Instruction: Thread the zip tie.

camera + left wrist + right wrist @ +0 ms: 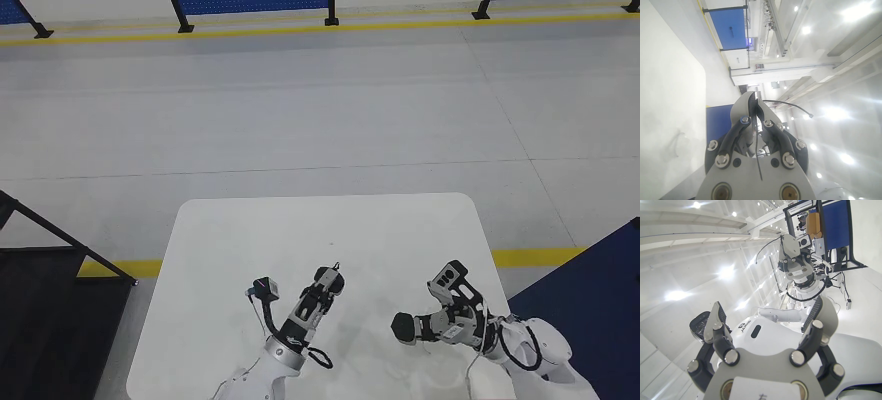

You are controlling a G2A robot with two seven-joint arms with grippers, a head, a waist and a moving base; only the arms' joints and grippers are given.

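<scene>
My left gripper is shut on a thin black zip tie. The tie's long end curves out past the fingertips and ends in its small square head; its tail runs back between the fingers toward the wrist. From above, this gripper is held over the middle of the white table with the zip tie poking out of its tip. My right gripper is open with nothing between its fingers, and it faces the left gripper and the zip tie. In the top view the right gripper is over the table's right part.
Blue panels on black stands and a yellow floor line lie beyond the table. A dark surface adjoins the table's left side and a blue one its right.
</scene>
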